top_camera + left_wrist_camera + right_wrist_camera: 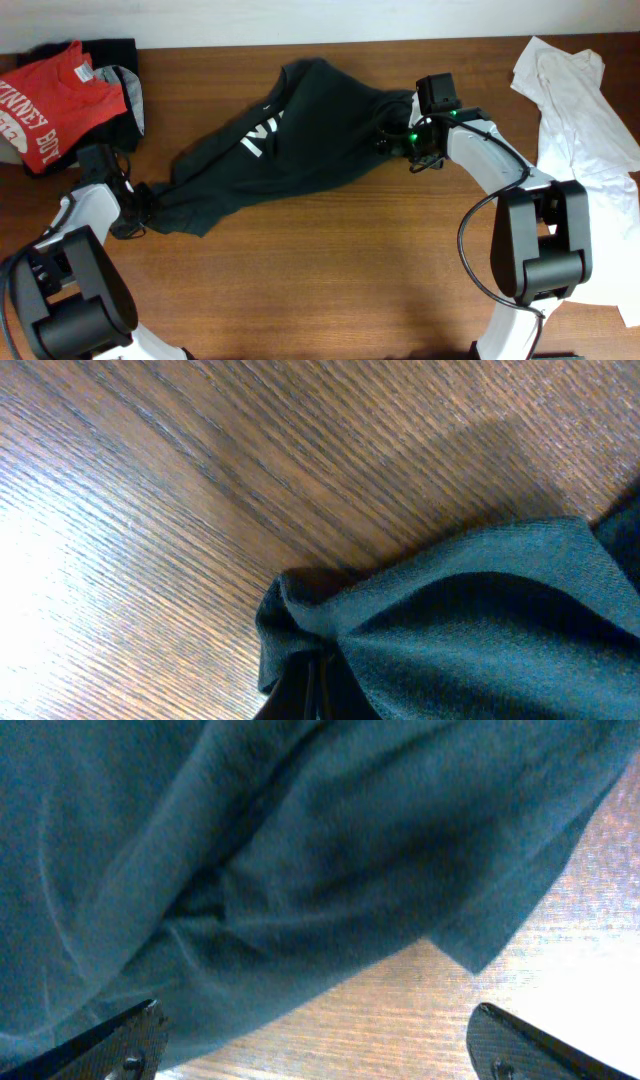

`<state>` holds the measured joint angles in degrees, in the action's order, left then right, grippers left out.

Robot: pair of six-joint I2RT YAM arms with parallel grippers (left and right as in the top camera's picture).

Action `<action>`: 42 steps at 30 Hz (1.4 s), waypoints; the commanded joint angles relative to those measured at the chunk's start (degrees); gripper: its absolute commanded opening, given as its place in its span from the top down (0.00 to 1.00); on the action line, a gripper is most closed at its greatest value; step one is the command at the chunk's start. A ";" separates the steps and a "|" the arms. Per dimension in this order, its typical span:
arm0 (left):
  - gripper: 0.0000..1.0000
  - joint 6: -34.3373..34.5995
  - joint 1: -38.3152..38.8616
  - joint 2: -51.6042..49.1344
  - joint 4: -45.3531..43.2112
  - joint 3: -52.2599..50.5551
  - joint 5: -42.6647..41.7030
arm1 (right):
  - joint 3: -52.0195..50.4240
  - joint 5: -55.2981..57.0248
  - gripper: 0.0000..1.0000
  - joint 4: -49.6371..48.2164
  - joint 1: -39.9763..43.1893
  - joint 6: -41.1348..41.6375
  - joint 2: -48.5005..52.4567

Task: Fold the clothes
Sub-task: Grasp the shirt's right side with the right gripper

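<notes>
The dark shirt (pixel 320 140) is lying crumpled on the wooden table (pixel 330 290) as a slanted band, with its white lettering (pixel 262 130) facing up. The left gripper (pixel 145 203) is pinching the shirt's lower left corner. The left wrist view is showing the fabric bunched into a tight pucker at the point where the fingers are meeting it, though the fingers themselves are barely showing there. The right gripper (pixel 390 140) is sitting low at the shirt's right edge with its jaws spread wide. In the right wrist view its two fingertips (pixel 130 1040) are standing far apart, with the shirt's folds lying just ahead of them and bare wood showing between them. A red shirt (pixel 45 105) is lying on a dark pile (pixel 110 55) well to the left of the dark shirt. A white shirt (pixel 580 110) is lying well to its right.
</notes>
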<state>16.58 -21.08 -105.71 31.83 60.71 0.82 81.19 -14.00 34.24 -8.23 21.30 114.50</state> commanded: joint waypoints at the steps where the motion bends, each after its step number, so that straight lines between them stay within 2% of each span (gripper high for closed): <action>1: 0.98 0.76 -0.02 -3.34 1.11 -2.23 -1.53 | -0.46 0.72 0.00 -0.96 -0.70 3.08 0.44; 5: 0.98 0.76 -0.02 -3.34 1.11 -2.23 -1.53 | -1.38 1.84 0.14 -3.91 -3.15 3.23 2.08; 8: 0.98 0.76 -0.02 -3.34 1.11 -2.23 -1.53 | -1.38 2.03 0.15 -5.73 -2.99 3.21 5.60; 10: 0.98 0.76 -0.02 -3.34 1.11 -2.23 -1.53 | -1.38 2.05 0.19 -7.32 -3.02 3.21 6.05; 12: 0.98 0.76 -0.02 -3.34 1.11 -2.23 -1.53 | -1.38 2.08 0.46 -7.82 -3.02 3.21 6.47; 14: 0.98 0.74 -0.04 -3.34 1.14 -2.23 -1.51 | -1.38 2.67 0.92 -7.87 -2.97 3.26 6.49; 15: 0.98 0.76 -0.02 -3.34 1.16 -2.23 -1.53 | -1.38 2.67 0.96 -7.37 -2.95 3.26 6.08; 18: 0.98 0.76 -0.02 -3.34 1.16 -2.23 -1.51 | -1.36 4.35 0.96 -1.84 -2.95 3.23 -2.93; 21: 0.98 0.76 -0.02 -3.34 0.68 -2.23 -1.53 | -1.36 15.02 0.96 8.00 -2.99 5.77 -15.93; 23: 0.98 0.76 -0.02 -3.34 0.70 -2.23 -1.53 | -1.36 17.51 0.96 12.79 -2.95 6.23 -22.12; 24: 0.98 0.76 -0.02 -3.34 0.70 -2.23 -1.53 | -1.36 17.40 0.88 13.57 -2.97 6.23 -24.20; 25: 0.98 0.76 -0.02 -3.34 0.70 -2.23 -1.53 | -1.36 17.29 0.66 13.53 -2.97 6.23 -24.83; 26: 0.98 0.76 -0.02 -3.34 0.70 -2.23 -1.53 | -1.38 17.29 0.62 13.14 -2.97 6.21 -24.00; 27: 0.98 0.76 -0.02 -3.34 0.70 -2.23 -1.53 | -1.38 17.29 0.50 12.50 -2.97 6.23 -22.69; 28: 0.98 0.76 -0.02 -3.34 0.70 -2.23 -1.53 | -1.38 17.27 0.32 11.23 -2.97 6.25 -20.17; 30: 0.98 0.76 -0.02 -3.34 0.72 -2.23 -1.53 | -1.38 17.31 0.09 10.99 -2.89 6.27 -13.25; 34: 0.98 0.76 -0.02 -3.34 0.70 -2.27 -1.53 | -1.38 17.29 0.04 17.77 4.90 9.42 -9.55; 35: 0.98 0.76 -0.02 -3.34 0.70 -2.27 -1.53 | -1.38 17.27 0.07 22.38 7.93 9.31 -9.55; 37: 0.98 0.76 -0.02 -3.34 0.48 -2.27 -1.53 | -2.40 15.89 0.14 24.74 9.42 6.38 -9.53; 39: 0.98 0.76 -0.02 -3.34 0.33 -2.27 -1.53 | -6.25 12.94 0.22 21.24 9.22 5.09 -9.53; 42: 0.98 0.76 -0.02 -3.34 0.33 -2.32 -1.55 | -14.45 10.08 0.21 11.17 9.20 5.03 -9.33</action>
<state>16.58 -21.08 -105.73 31.77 60.64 0.23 70.28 -1.37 49.01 1.34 26.79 105.12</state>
